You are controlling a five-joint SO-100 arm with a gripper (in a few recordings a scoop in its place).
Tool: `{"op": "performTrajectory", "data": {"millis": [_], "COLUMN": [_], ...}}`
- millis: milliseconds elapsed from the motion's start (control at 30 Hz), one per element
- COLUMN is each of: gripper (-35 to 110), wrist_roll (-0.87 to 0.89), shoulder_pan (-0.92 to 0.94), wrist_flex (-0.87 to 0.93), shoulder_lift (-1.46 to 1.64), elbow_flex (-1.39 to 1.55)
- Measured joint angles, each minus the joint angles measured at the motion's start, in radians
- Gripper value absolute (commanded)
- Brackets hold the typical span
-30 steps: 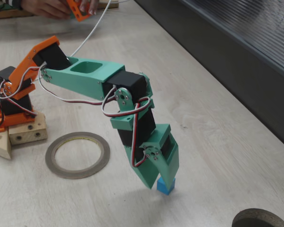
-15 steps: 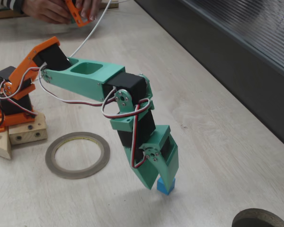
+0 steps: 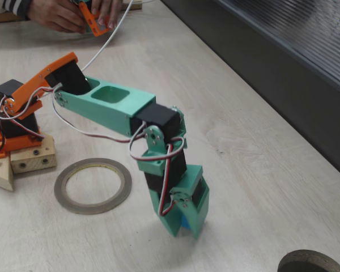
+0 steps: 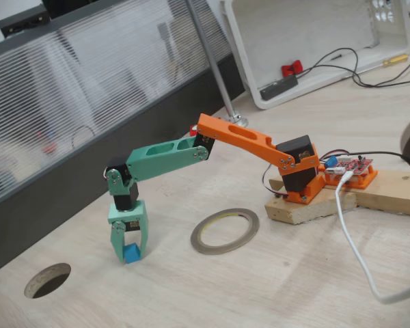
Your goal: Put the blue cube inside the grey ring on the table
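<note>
Straddling the blue cube [image 4: 129, 255] on the desk [image 4: 273, 287], the gripper [image 4: 128, 257] (jaws apart, not yet clamped) performs the grasp step; next: close, lift, carry to the grey ring [image 4: 225, 231].

Illumination is even and diffuse in both fixed views, adequate for inspection, with no hard directional source evident. The table [image 3: 260, 170] reads pale and slightly washed. Shadows are soft: a faint patch lies under the gripper [image 3: 184, 226], and another beneath it in the other fixed view [image 4: 128, 258]. The ribbed panel [image 4: 75, 89] carries milky glare and hazy reflections. Sharpness is moderate; the person's hands [image 3: 62, 14] at the top edge are slightly blurred. Edge distortion is not noticeable.
</note>
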Motion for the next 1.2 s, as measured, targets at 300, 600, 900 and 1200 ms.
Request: {"op": "performTrajectory", "data": {"millis": [300, 600, 900, 1200], "gripper": [27, 27, 5, 0], "wrist_roll": [0.002, 0.002, 0.002, 0.008], "shoulder_pan": [0.009, 0.008, 0.008, 0.006], "wrist_flex": [0.000, 0.000, 0.000, 0.000], "shoulder_lift": [0.000, 0.000, 0.000, 0.000], "elbow_flex": [0.000, 0.000, 0.000, 0.000]}}
